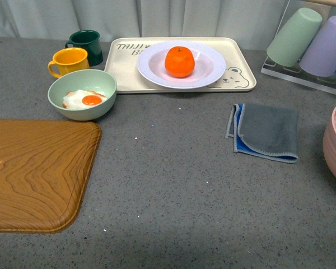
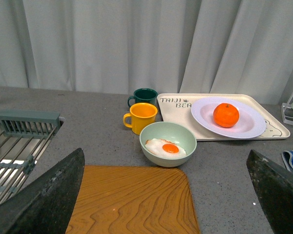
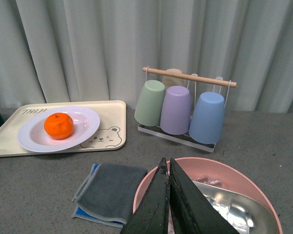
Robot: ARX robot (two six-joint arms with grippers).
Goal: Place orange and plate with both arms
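Orange (image 1: 180, 61) seated in the plate (image 1: 213, 72), plate resting on the cream bear tray (image 1: 242, 63) at the far side of the counter.

The orange sits at the centre of the white plate; neither gripper contacts either item. Left of the tray stand 2 mugs, a dark green mug (image 1: 87, 45) and a yellow mug (image 1: 69, 61), touching or nearly so. Just in front of them is the pale green bowl (image 1: 103, 84) holding a fried egg (image 1: 84, 100). A wooden tray (image 1: 39, 174) lies nearer, at the left edge. A folded grey cloth (image 1: 267, 131) lies right of centre, near a pink bowl (image 1: 333, 148). The left gripper (image 2: 166, 195) shows 2 fingers spread wide, holding nothing. The right gripper (image 3: 168, 202) has its fingers pressed together, nothing visible between them, over the pink bowl.
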